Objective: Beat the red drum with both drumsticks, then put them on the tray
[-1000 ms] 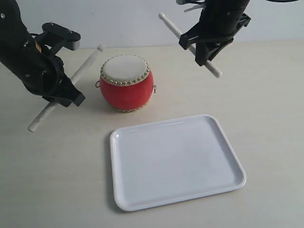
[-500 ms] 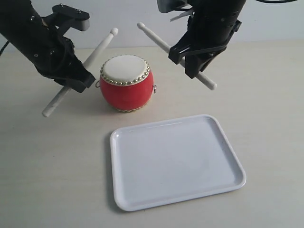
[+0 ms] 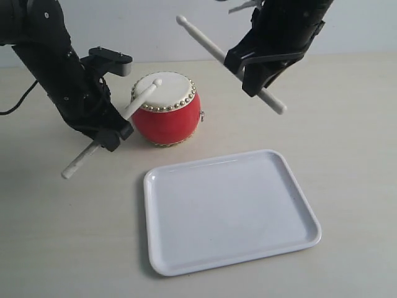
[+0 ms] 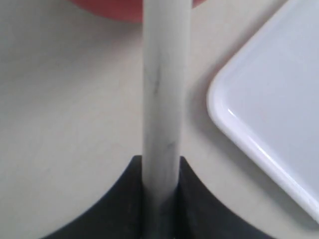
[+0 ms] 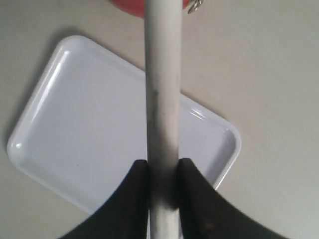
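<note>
**Exterior view.** The left gripper (image 3: 113, 129) is clamped on the left drumstick (image 3: 140, 99) about halfway along. The stick's rounded tip lies on, or just over, the cream head of the red drum (image 3: 167, 118), just left of the head's middle. Its butt end pokes out to the near left, low over the table (image 3: 347, 143).

The right gripper (image 3: 257, 65) pinches the right drumstick (image 3: 201, 38) high up, to the far right of the drum. That tip points up and left, clear of the head. The white tray (image 3: 229, 211) lies near of the drum and a little to the right, with nothing on it.

The drum stands free on a rounded body, so a blow could rock it or push it right. If the right stick comes down while the left tip is over the head, the two could clash. The low butt end could catch the table on a deeper swing.

**Left wrist view.** The jaws sit tight against both sides of the pale shaft, with no gap showing. A sliver of red drum shows beyond them, with a corner of the tray nearby. Round, smooth wood held by so narrow a pinch may twist or slide on impact.

**Right wrist view.** The jaws likewise press both sides of the shaft. The tray lies below, and the drum's red edge and a metal side ring show beyond. The same slip is possible here, and it would spoil the aim for the later set-down.
</note>
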`<state>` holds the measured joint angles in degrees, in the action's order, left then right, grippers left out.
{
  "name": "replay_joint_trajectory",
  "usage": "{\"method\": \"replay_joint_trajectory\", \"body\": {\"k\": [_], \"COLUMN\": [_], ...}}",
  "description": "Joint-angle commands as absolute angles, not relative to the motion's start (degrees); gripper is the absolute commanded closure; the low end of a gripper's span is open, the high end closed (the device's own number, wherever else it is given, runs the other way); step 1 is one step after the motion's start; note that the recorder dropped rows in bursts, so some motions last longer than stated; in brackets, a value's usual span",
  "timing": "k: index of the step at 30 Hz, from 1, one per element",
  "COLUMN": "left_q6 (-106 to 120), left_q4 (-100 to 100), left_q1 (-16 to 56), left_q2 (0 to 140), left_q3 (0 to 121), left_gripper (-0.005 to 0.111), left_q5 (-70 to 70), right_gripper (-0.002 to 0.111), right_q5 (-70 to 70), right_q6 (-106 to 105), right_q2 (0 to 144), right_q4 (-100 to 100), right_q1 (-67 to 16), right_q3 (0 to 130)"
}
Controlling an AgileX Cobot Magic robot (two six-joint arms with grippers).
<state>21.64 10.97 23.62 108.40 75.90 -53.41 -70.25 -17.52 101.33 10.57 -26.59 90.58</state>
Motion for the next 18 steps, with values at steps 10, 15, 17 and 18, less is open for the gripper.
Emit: {"method": "replay_joint_trajectory", "body": {"k": [10,15,17,18], "left_q6": [18.8,17.52,17.0,16.7], "left_q4": [11.06,10.83,10.83,10.83], "left_q1": [24.02,24.02,24.02,24.02], "left_q2": [104.34,100.12,98.6,97.83], "left_q3": [78.73,78.73,78.73,78.73], "left_gripper": [0.107,0.107,0.107,0.107], "left_q5": [-58.9,-59.85,-60.1,-60.2], "right_gripper": [0.108,0.108,0.108,0.108], "right_q5": [-69.96,-69.96,-69.96,-69.96], "right_q6": [-20.44,-22.43,-23.06,-23.24], "right_q2": [100.2,108.94,112.97,115.05], "right_q4": [13.5,16.79,18.04,18.17], "right_q1": [-26.61,-26.61,-26.61,-26.61], "right_q3": [90.64,90.64,90.64,90.64]}}
